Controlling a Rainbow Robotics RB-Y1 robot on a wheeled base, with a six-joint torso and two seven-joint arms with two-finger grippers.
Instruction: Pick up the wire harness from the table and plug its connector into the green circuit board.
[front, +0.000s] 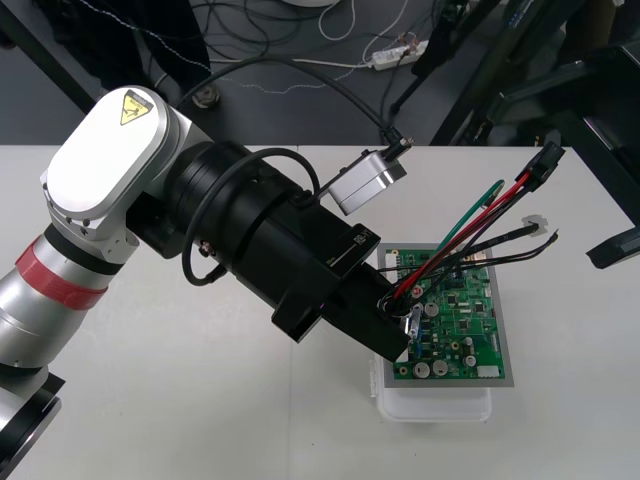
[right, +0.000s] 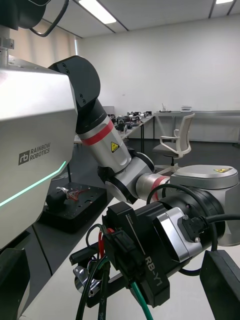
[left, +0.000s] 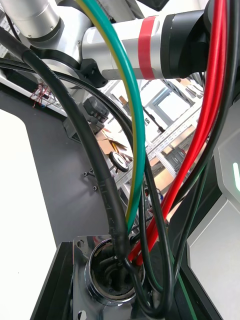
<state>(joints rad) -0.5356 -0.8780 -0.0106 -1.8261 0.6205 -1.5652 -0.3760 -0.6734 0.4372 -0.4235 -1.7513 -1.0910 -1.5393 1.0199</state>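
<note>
The green circuit board sits on its white base right of the table's middle. My left gripper hangs over the board's left part, shut on the harness's round metal socket, which sits between its fingers. The red, green and black wires fan up and to the right from there. Their black plug hangs in the air past the board's far right corner, away from the board. My right gripper is open and faces the left gripper from the right.
A dark finger of the right arm juts in at the table's right edge. The left arm's thick black link and its camera cover the middle of the table. Dark frames stand past the far right corner.
</note>
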